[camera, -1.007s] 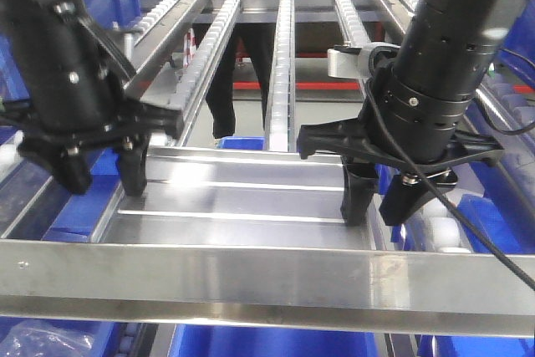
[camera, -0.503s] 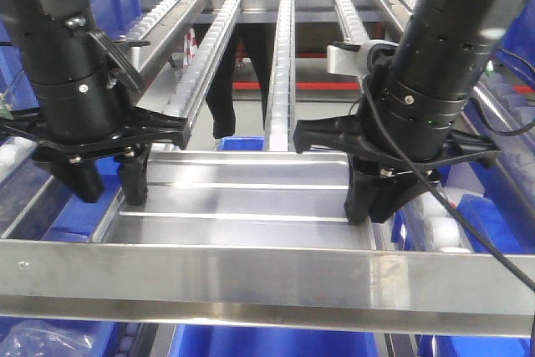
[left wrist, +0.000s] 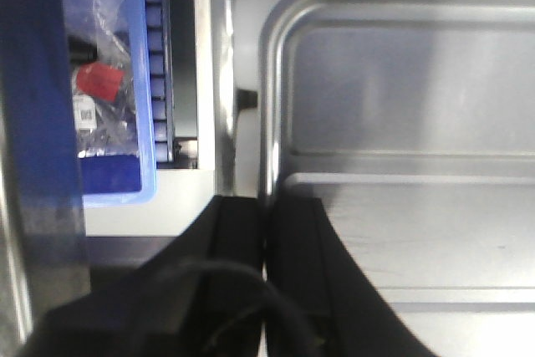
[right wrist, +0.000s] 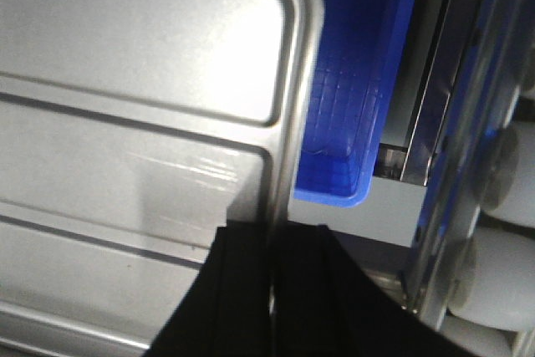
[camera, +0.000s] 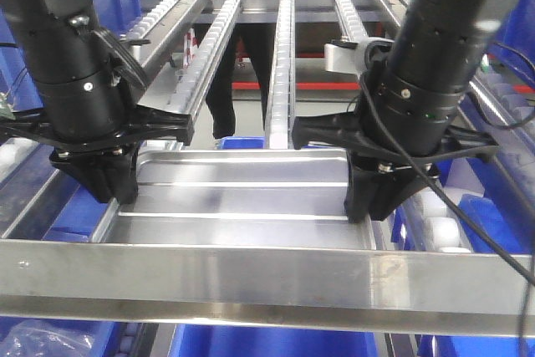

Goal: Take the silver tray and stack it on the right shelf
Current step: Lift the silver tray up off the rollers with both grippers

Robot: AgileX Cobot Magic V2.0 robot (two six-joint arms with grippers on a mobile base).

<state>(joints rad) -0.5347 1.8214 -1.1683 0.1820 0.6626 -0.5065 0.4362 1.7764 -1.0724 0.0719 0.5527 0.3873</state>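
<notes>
The silver tray point(camera: 242, 198) lies flat behind a shiny steel crossbar, its two long ridges showing across the floor. My left gripper point(camera: 113, 190) is shut on the tray's left rim; in the left wrist view its black fingers point(left wrist: 242, 232) pinch the rim of the tray point(left wrist: 401, 81) just below a rounded corner. My right gripper point(camera: 372, 206) is shut on the right rim, and the right wrist view shows that gripper point(right wrist: 274, 236) clamped over the tray's point(right wrist: 142, 81) edge. A rack of white rollers point(camera: 443, 236) runs along the right. I cannot tell whether it is the right shelf.
The steel crossbar point(camera: 251, 277) spans the front, just below the tray. White roller rails point(camera: 282, 64) slope away behind it. Blue bins point(camera: 267, 344) sit below and at both sides; one point(left wrist: 100, 89) holds bagged parts. A person point(camera: 251, 48) stands beyond the rack.
The left gripper's fingers came together on the tray's left rim. The right gripper's fingers also closed on the right rim. The tray has not moved.
</notes>
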